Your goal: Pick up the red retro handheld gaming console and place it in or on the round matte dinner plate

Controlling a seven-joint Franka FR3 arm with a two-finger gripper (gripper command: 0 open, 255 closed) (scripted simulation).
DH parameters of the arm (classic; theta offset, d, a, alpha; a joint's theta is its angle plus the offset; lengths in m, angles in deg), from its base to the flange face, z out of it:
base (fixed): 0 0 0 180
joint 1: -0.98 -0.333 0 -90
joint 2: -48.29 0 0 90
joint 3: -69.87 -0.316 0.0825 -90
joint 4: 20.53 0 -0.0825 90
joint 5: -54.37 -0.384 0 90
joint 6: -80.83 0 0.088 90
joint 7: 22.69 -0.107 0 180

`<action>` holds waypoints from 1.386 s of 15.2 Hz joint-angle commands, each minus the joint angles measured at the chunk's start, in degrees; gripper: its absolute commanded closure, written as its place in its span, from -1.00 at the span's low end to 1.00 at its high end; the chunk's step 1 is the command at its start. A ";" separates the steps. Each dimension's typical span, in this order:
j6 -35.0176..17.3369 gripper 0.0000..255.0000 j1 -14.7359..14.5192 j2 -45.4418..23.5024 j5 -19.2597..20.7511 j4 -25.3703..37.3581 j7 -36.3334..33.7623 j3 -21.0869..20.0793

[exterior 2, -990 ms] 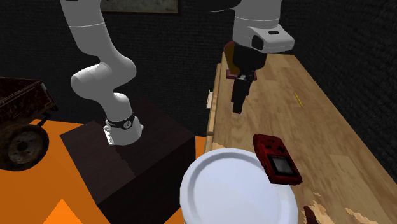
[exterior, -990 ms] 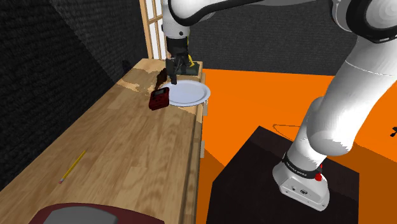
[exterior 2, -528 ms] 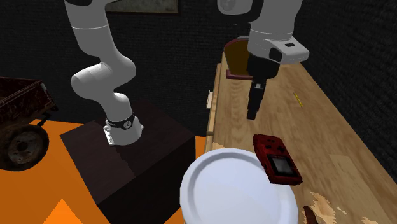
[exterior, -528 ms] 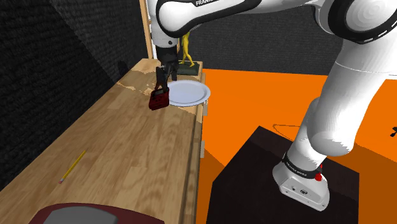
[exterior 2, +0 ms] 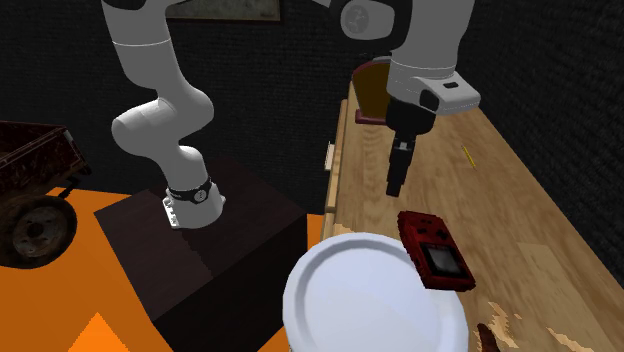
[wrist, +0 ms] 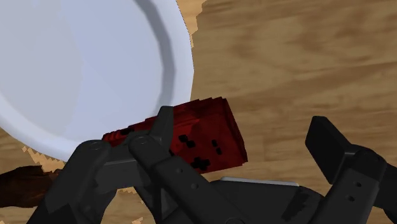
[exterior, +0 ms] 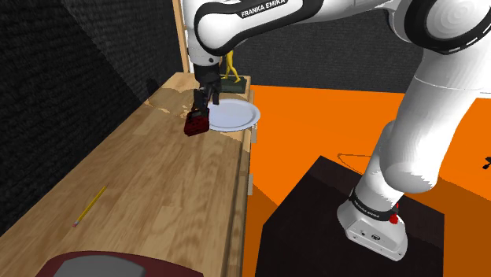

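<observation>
Hovering upper centre in the shoulder view, the gripper (exterior: 201, 104) spreads its fingers over the console (exterior: 196, 123), apparently to straddle it beside the plate (exterior: 236, 116).

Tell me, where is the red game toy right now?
The red console lies on the wooden table beside the white plate, on its right in the second exterior view, with the black gripper hovering just above it.

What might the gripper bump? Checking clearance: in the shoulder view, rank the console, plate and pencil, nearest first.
1. Red handheld console, just under the gripper.
2. White plate, beside the console, rightward.
3. Yellow pencil, far off, lower left.
</observation>
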 commanded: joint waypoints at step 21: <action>-23.73 -1.00 4.99 8.53 -34.67 -20.98 -5.96 5.22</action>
